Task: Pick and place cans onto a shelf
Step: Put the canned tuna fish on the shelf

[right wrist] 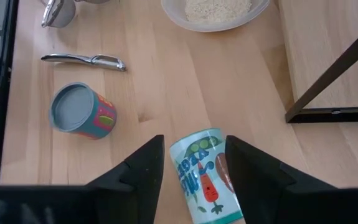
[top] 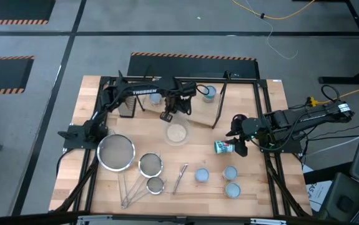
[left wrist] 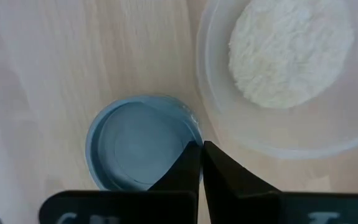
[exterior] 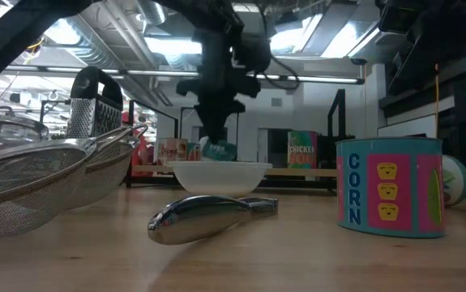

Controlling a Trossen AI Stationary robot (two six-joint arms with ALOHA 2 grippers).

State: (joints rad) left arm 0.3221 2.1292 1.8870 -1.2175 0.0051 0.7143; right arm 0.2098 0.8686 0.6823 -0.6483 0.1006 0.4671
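A: Right gripper (right wrist: 191,171)?
B: Fingers apart, straddling the tipped can (right wrist: 205,175) at frame bottom, lined up for a grab. Shelf (top: 198,104) upper centre.
A: Left gripper (left wrist: 202,163)?
B: Pinched closed, empty, over a standing can (left wrist: 142,149) beside the bowl (left wrist: 291,68).

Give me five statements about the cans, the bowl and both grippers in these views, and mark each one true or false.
1. The right gripper has its fingers open on either side of a can lying on its side. True.
2. The bowl is empty. False: it holds pale grains.
3. The left gripper has its fingers spread wide. False: they are pressed together above an upright can.
4. That upright can stands beside the bowl. True.
5. A can near the peeler carries the right gripper. False: that can stands free on the table.
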